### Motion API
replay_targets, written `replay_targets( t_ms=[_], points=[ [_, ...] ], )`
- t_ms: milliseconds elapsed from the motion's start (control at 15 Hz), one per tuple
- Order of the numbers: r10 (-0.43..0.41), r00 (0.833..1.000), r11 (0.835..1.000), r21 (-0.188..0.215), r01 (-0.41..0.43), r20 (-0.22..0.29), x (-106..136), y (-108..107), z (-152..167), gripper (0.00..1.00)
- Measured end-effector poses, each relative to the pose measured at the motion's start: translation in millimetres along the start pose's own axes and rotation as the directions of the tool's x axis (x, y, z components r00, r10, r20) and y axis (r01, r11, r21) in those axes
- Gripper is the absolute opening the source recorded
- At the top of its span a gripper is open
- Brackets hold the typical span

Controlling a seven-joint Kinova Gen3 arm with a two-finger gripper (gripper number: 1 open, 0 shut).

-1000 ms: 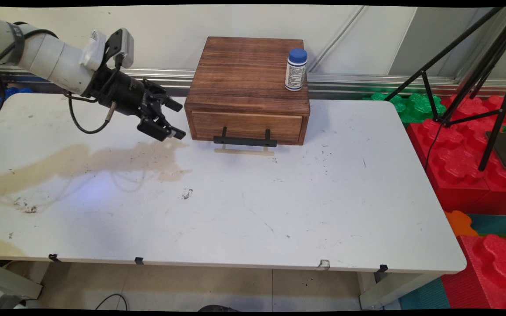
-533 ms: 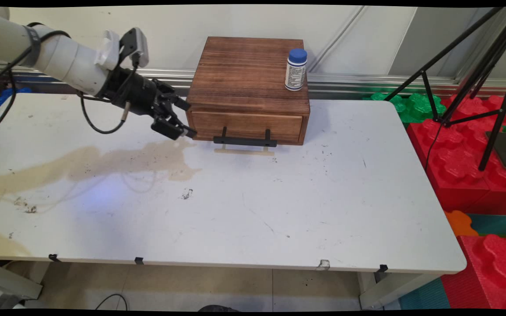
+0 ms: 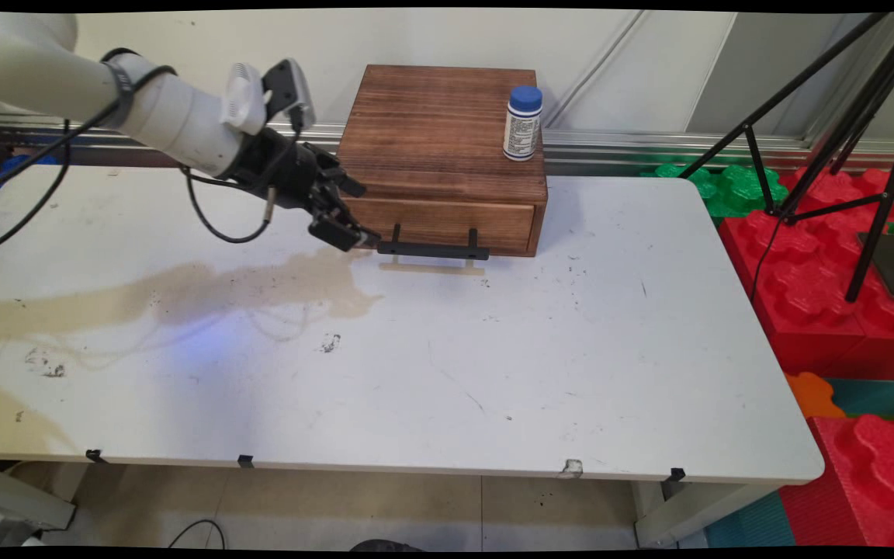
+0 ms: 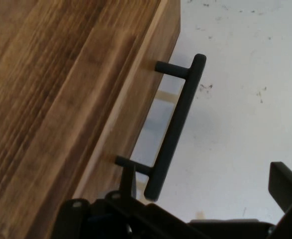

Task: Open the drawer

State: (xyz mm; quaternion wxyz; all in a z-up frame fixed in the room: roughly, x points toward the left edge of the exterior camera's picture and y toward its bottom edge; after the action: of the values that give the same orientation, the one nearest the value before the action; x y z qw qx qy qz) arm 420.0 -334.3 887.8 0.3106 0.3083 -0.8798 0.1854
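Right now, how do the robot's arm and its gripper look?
The arm is white, round and tube-shaped, with a dark band around it. Thin black cables hang in loops beneath. A small white and grey box sits on the wrist. The gripper is black, with two jointed fingers.

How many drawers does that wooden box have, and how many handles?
1 drawer in the wooden box's front, closed, with 1 black bar handle low on it; the gripper is at the handle's left end. Other sides are hidden.

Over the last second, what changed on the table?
The tool, open and empty, travelled right along the table's far side to the left end of the drawer handle of the wooden box. The drawer remains closed, and the bottle stayed put.
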Motion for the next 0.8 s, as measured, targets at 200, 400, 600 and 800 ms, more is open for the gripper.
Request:
replay_targets(
  t_ms=[200,400,600,800],
  points=[
    [-0.010,1.000,1.000,0.005,0.010,0.011,12,5,17,1.00],
    [-0.020,1.000,1.000,0.007,0.020,0.021,24,9,37,1.00],
    [-0.021,0.999,1.000,0.018,0.020,0.030,32,12,52,1.00],
    [-0.025,0.999,0.999,0.036,0.024,0.042,39,14,69,1.00]
  ],
)
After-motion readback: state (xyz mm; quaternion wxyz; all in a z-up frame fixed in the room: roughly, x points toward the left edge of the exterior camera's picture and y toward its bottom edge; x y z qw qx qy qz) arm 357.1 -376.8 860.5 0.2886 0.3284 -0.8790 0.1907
